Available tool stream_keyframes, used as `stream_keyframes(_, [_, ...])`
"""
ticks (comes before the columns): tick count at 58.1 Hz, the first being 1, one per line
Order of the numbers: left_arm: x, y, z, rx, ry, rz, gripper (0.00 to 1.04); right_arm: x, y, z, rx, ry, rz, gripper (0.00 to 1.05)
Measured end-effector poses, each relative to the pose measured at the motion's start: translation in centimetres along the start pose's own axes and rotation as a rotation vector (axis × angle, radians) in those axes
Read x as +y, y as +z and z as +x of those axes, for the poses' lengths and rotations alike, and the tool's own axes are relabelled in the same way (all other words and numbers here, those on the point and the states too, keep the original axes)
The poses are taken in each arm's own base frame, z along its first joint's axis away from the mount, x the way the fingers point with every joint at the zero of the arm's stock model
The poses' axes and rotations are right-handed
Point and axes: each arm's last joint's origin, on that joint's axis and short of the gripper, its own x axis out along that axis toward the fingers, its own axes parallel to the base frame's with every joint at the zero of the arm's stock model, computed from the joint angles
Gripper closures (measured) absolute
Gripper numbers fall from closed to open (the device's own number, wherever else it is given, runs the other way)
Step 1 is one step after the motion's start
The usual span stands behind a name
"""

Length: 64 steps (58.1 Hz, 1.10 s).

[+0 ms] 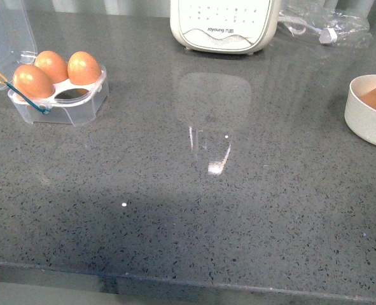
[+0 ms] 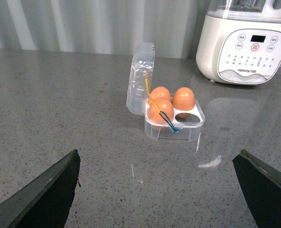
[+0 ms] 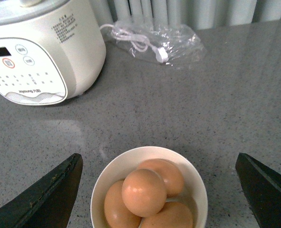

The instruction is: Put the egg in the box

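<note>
The box [image 1: 60, 107] is a clear plastic carton at the far left of the counter, with its lid [image 2: 140, 78] standing open. Three brown eggs [image 1: 48, 71] sit in it and one cell [image 2: 183, 115] is bare. Several more eggs lie piled in a white bowl [image 3: 112, 172] at the right edge, and the top egg [image 3: 143, 191] rests on the others. My right gripper [image 3: 159, 157] is open, hovering over the bowl and touching nothing. The open left gripper [image 2: 158, 159] faces the box [image 2: 174, 127] from a distance. Neither gripper shows in the front view.
A white Joyoung appliance [image 1: 224, 25] stands at the back centre of the grey stone counter. A clear plastic bag holding a white cable [image 1: 324, 27] lies at the back right. The bowl [image 1: 364, 121] is cut off by the right edge. The counter's front edge [image 1: 188, 279] runs along the bottom.
</note>
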Motion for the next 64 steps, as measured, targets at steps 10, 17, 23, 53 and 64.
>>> stream_keyframes(10, [0.0, 0.0, 0.0, 0.000, 0.000, 0.000, 0.07, 0.5, -0.1, 2.9, 0.095, 0.022, -0.004, 0.07])
stream_keyframes(17, [0.0, 0.0, 0.0, 0.000, 0.000, 0.000, 0.07, 0.5, -0.6, 3.8, 0.139, 0.028, -0.027, 0.07])
stream_keyframes(23, [0.0, 0.0, 0.0, 0.000, 0.000, 0.000, 0.07, 0.4, -0.9, 3.9, 0.167, 0.047, -0.043, 0.07])
stream_keyframes(53, [0.0, 0.0, 0.0, 0.000, 0.000, 0.000, 0.07, -0.9, -2.4, 5.0, 0.167, 0.073, -0.062, 0.07])
stream_keyframes(64, [0.0, 0.0, 0.0, 0.000, 0.000, 0.000, 0.07, -1.2, -3.5, 5.7, 0.195, 0.072, -0.057, 0.07])
